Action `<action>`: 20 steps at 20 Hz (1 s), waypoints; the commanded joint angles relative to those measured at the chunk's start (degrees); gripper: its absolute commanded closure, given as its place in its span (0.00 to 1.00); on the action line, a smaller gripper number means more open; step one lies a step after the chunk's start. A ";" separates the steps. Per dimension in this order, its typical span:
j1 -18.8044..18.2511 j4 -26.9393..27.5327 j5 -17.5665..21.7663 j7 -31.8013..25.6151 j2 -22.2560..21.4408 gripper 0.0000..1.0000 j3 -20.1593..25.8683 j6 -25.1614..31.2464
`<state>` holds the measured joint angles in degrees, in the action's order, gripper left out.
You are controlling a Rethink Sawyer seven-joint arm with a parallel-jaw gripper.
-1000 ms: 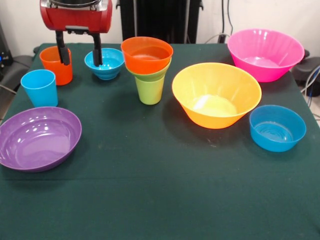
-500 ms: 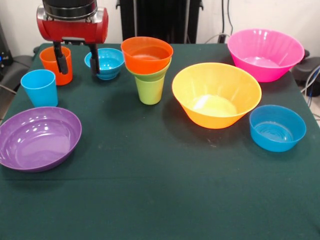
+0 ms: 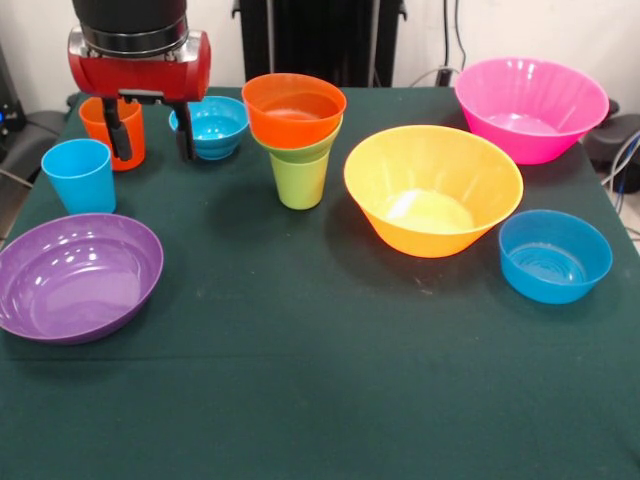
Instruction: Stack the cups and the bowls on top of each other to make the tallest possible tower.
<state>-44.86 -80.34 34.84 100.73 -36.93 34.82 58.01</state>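
My gripper (image 3: 153, 152) is open and empty, hanging at the back left between the orange cup (image 3: 104, 120) and a small blue bowl (image 3: 215, 125). One finger (image 3: 120, 138) stands in front of the orange cup. The tower stands mid-table: a lime green cup (image 3: 300, 180) carries a small green bowl (image 3: 318, 147) with an orange bowl (image 3: 294, 108) nested on top. The light blue cup (image 3: 79, 175) stands at the left. The purple bowl (image 3: 75, 275), yellow-orange bowl (image 3: 432, 190), pink bowl (image 3: 530, 108) and another blue bowl (image 3: 555, 255) sit apart on the green cloth.
The table's dark green cloth (image 3: 300, 380) stretches toward the near edge. A black stand (image 3: 320, 40) and cables rise behind the table's far edge.
The gripper has shifted slightly left and lower in the picture, its fingers still overlapping the blue bowl's rim and the orange cup. The cups and bowls have not moved.
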 commanded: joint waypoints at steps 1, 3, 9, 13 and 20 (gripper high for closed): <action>2.31 3.34 6.25 -11.94 2.07 0.00 -3.69 6.79; 2.43 3.69 6.40 -11.84 2.24 0.00 -3.79 6.92; 2.07 4.16 6.53 -12.58 2.23 0.00 -3.51 7.42; 2.10 4.01 6.20 -12.58 1.94 0.00 -3.59 7.67; 2.79 4.29 6.46 -11.15 2.67 0.00 -4.95 8.76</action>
<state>-44.68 -77.49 37.37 100.73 -36.75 32.55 59.65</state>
